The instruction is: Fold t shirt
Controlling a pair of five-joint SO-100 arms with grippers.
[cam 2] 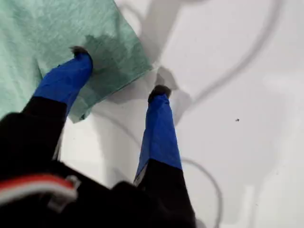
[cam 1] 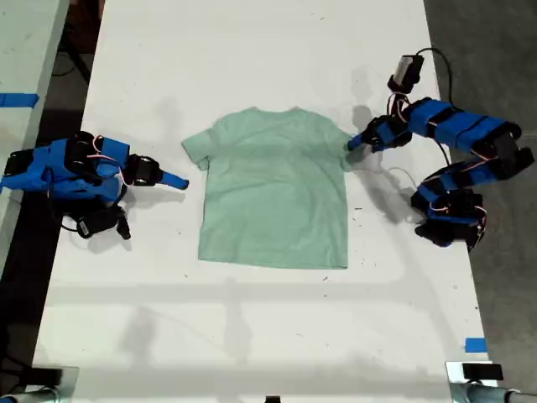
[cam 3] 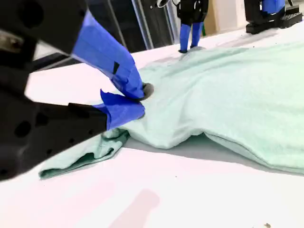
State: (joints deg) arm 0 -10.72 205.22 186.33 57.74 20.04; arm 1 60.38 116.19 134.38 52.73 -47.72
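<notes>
Flat in the middle of the white table (cam 1: 252,336): the t shirt (cam 1: 273,197), neck toward the top of the exterior view. At its sleeve on the exterior view's right: my first gripper (cam 1: 352,144), jaws wide, one fingertip (cam 2: 78,59) on the cloth and the other on bare table. At the sleeve on the exterior view's left: my second gripper (cam 3: 140,102), tips pressed together right against the cloth. Cannot tell if any cloth is pinched.
</notes>
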